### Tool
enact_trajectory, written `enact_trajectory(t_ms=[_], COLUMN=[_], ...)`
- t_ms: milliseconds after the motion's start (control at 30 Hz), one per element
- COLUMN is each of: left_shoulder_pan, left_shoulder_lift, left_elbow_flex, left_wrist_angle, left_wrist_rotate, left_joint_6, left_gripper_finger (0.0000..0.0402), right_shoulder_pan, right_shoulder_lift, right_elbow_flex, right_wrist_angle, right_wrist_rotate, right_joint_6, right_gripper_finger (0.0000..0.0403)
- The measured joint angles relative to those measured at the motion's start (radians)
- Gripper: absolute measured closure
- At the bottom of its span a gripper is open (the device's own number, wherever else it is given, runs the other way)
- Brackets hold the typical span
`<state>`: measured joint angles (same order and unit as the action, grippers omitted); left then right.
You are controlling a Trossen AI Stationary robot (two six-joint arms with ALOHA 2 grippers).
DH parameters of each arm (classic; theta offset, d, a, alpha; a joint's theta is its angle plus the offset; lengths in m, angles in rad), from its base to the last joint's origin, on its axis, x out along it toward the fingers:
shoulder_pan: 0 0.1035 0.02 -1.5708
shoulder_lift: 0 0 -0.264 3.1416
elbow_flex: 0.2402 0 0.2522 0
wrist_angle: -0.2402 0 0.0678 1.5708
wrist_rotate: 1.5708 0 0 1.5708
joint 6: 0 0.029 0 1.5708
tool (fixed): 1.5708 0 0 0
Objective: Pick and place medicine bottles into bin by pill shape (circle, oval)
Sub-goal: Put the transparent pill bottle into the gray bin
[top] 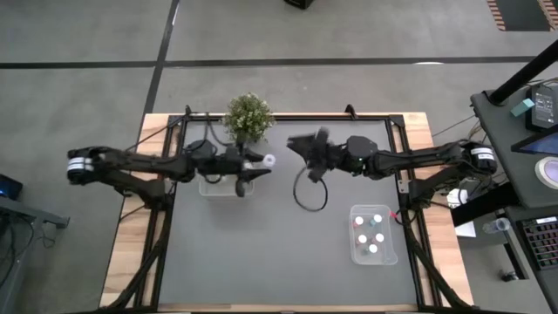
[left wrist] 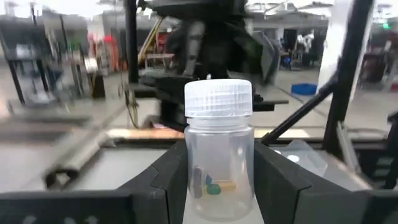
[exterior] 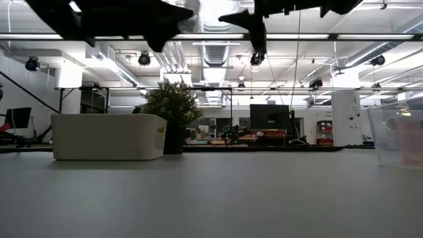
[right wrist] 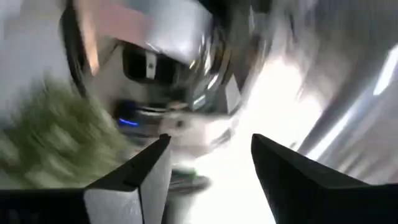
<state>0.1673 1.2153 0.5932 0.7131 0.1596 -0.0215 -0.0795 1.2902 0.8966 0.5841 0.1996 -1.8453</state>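
High view shows the dark grey desk (top: pixel 261 253) from above, with both dark arms reaching toward its middle from either side. The left gripper (top: pixel 259 164) hangs at the far-left part of the desk, just past a white rectangular bin (top: pixel 214 185) and close to a green potted plant (top: pixel 248 116). It is clenched on a small clear plastic medicine bottle with a ribbed white cap (top: pixel 268 160), which pokes out toward the desk's centre. In the left wrist view that bottle (left wrist: pixel 219 149) stands upright between the two dark fingers (left wrist: pixel 171 180), touching both, and a few small pills, green, grey and tan, lie at its bottom; their shape is too small to tell.

The right gripper (top: pixel 301 144) floats near the far middle of the desk, facing the left one, a little apart from the bottle. In the right wrist view its fingers (right wrist: pixel 146 180) stand spread with nothing between them, so it is released and empty; what lies beyond them is a blur.

At the near right of the desk sits a clear plastic bin (top: pixel 373 253) holding several small white-capped bottles (top: pixel 370 234), some with pink or green marks. A black cable (top: pixel 307 196) loops in the air from the right arm's wrist.

In the low view, the white bin (exterior: pixel 109 137) and plant (exterior: pixel 173 106) stand at left, and the clear bin (exterior: pixel 400 132) at right.
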Motion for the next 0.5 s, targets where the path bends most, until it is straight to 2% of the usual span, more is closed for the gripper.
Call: enact_trajectory(t_ms=[67, 100, 133, 200, 267, 367, 500], left_shoulder_pan=[-0.001, -0.001, 0.0, 0.001, 0.001, 0.003, 0.002], left_shoulder_lift=[-0.067, -0.1, -0.134, -0.203, -0.272, -0.347, -0.421], left_elbow_flex=[-0.036, -0.055, -0.076, -0.114, -0.153, -0.202, -0.243], left_wrist_angle=[-0.024, -0.028, -0.033, -0.037, -0.054, -0.069, -0.066], left_wrist_rotate=[-0.002, -0.004, -0.006, -0.019, -0.055, -0.118, -0.135], left_joint_6=[0.067, 0.087, 0.108, 0.167, 0.216, 0.263, 0.314], left_gripper_finger=[0.0274, 0.0274, 0.0274, 0.0274, 0.0274, 0.0274, 0.0274], right_shoulder_pan=[-0.011, -0.024, -0.042, -0.077, -0.099, -0.108, -0.107], right_shoulder_lift=[-0.012, -0.014, -0.018, -0.018, 0.014, 0.059, 0.136], right_elbow_flex=[0.0, 0.0, 0.001, 0.0, 0.0, 0.006, 0.1], right_wrist_angle=[0.006, 0.004, -0.018, -0.063, -0.013, 0.093, 0.116], right_wrist_rotate=[0.061, 0.052, 0.012, -0.139, -0.299, -0.388, -0.407], right_joint_6=[0.414, 0.598, 0.765, 1.034, 1.27, 1.492, 1.624], right_gripper_finger=[0.0197, 0.0198, 0.02, 0.0201, 0.0202, 0.0202, 0.0202])
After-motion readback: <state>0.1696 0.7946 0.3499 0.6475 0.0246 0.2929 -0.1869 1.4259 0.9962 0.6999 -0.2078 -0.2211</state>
